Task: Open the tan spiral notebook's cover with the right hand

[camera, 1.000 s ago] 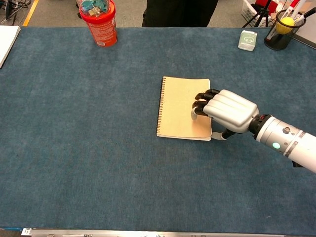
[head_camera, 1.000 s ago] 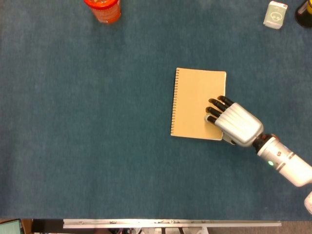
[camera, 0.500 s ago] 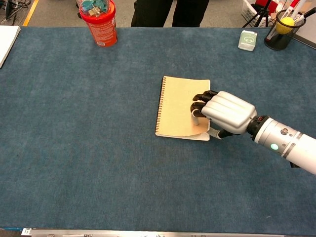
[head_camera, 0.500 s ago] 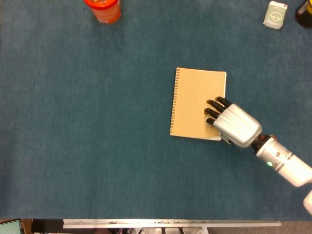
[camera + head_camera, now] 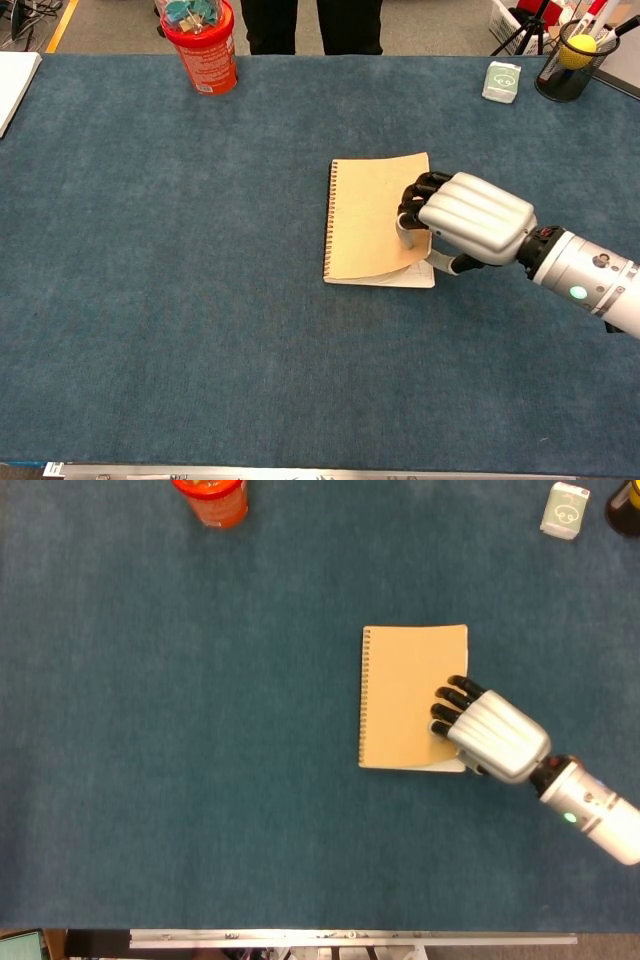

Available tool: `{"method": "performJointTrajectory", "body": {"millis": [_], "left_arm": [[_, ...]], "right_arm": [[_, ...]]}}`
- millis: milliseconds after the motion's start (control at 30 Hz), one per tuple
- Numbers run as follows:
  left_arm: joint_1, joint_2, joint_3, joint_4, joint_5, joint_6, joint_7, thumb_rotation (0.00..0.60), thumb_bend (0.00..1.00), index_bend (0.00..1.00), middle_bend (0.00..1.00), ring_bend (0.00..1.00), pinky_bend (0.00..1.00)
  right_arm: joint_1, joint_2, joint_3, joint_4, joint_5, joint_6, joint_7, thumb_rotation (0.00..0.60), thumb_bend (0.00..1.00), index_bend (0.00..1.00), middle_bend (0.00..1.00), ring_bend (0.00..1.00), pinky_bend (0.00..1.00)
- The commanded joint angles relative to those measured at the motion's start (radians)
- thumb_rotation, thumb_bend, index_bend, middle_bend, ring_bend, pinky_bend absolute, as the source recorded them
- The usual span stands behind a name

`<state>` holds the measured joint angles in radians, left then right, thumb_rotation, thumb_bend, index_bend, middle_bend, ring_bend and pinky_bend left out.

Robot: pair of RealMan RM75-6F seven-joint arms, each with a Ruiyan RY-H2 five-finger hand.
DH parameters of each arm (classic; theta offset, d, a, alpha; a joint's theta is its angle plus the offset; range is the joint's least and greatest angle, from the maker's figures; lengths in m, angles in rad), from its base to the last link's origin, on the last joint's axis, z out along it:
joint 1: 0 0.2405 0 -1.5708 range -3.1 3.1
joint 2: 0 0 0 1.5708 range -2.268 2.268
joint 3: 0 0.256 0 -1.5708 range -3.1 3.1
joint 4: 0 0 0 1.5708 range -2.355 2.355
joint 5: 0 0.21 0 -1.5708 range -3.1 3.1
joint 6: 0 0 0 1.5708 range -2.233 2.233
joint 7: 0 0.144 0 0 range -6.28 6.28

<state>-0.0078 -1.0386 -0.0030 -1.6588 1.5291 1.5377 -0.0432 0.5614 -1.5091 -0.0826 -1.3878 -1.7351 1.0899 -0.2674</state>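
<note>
Near the middle of the desk we've got the tan spiral notebook, coil on its left. The cover's thin and bendy, so we'd lift at the free right edge, where our right hand pinches it, already peeling.

Right hand with ribbed silver back, black fingers, black wrist collar, white forearm, green light

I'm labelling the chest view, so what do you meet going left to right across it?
White sheet at the edge → red tub → tan notebook → right hand → small white box → black pen cup.
</note>
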Motion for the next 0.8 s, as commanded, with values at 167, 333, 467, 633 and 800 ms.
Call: {"method": "performJointTrajectory", "body": {"millis": [167,333,467,633,800], "left_arm": [[-0.002,0.0,0.001,-0.007,0.004,-0.002,0.008,0.6,0.51,0.31,0.28,0.16,0.17],[-0.002,0.005,0.001,-0.015,0.009,0.0,0.013,0.6,0.51,0.31,0.28,0.16,0.17],[-0.001,0.005,0.002,-0.019,0.009,0.002,0.016,0.6,0.51,0.31,0.28,0.16,0.17],[0.001,0.003,0.005,-0.022,0.015,0.005,0.016,0.6,0.51,0.31,0.28,0.16,0.17],[0.007,0.008,0.006,-0.018,0.012,0.012,0.006,0.6,0.51,0.31,0.28,0.16,0.17]], "right_arm": [[0.012,0.159,-0.022,-0.139,-0.023,0.0,-0.016,0.6,0.4,0.74,0.44,0.25,0.21],[0.029,0.267,-0.043,-0.21,-0.065,-0.006,-0.018,0.6,0.4,0.74,0.44,0.25,0.21],[0.047,0.305,-0.044,-0.243,-0.092,-0.019,-0.025,0.6,0.4,0.74,0.44,0.25,0.21],[0.08,0.264,-0.028,-0.239,-0.106,-0.062,-0.028,0.6,0.4,0.74,0.44,0.25,0.21],[0.112,0.187,-0.011,-0.2,-0.129,-0.09,-0.037,0.6,0.4,0.74,0.44,0.25,0.21]]}}
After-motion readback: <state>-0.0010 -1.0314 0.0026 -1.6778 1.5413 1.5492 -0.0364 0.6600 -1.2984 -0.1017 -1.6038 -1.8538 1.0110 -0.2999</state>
